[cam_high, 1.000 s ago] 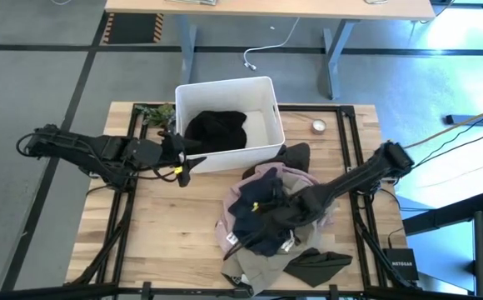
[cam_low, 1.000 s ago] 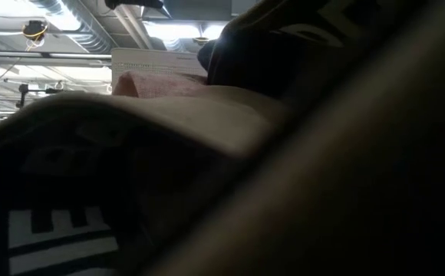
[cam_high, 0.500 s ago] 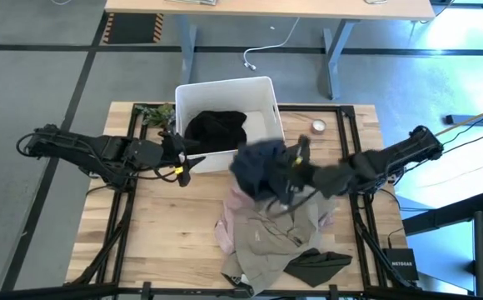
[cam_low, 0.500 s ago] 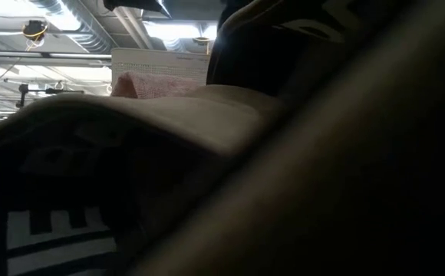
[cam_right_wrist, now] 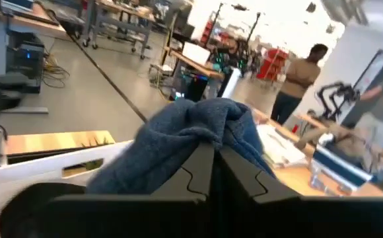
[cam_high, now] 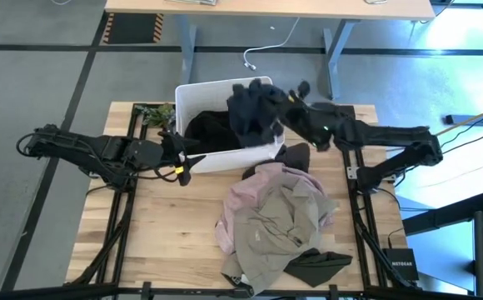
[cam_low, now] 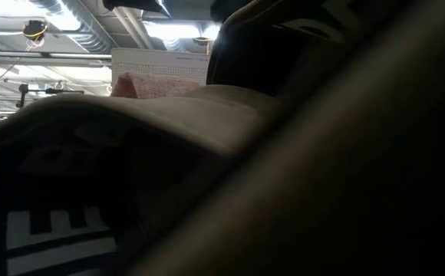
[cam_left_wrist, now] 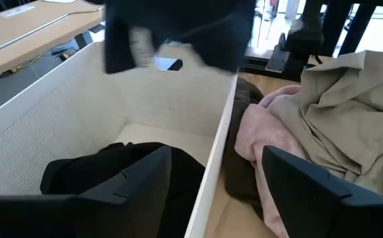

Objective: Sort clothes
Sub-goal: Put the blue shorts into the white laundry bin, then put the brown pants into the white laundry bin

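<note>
My right gripper (cam_high: 285,103) is shut on the navy blue garment (cam_high: 253,110), which hangs over the white bin (cam_high: 190,93) at its far right corner. A black garment (cam_high: 211,130) lies in the bin. On the table near the bin lies a pile: the dusty pink garment (cam_high: 252,187), the beige-tan one (cam_high: 276,222) on top, a dark olive-grey piece (cam_high: 316,265) at its near end. My left gripper (cam_high: 186,163) waits open at the bin's near left wall (cam_left_wrist: 222,139). In the low view, cloth (cam_low: 207,115) fills the lower and right parts of the picture. My right gripper pinches a bunched-up part of the navy blue garment (cam_right_wrist: 198,129) between its two shut fingers (cam_right_wrist: 205,173). The fingers lie about level and come from the table's right side. The garment droops below them, slack and lifted clear above the bin.
A small roll of tape (cam_high: 318,127) lies right of the bin, and green leaves (cam_high: 153,112) lie at its left. A dark garment (cam_high: 296,153) rests against the bin's right near corner. Bare wood shows at the near left. A person (cam_right_wrist: 300,71) stands far off in the room.
My right gripper has risen from the pile and swung toward the table's far edge, over the bin, tipping from pointing down to level. The navy blue garment went with it, lifted clear of the pile, which now shows its beige-tan and pink pieces on top.
</note>
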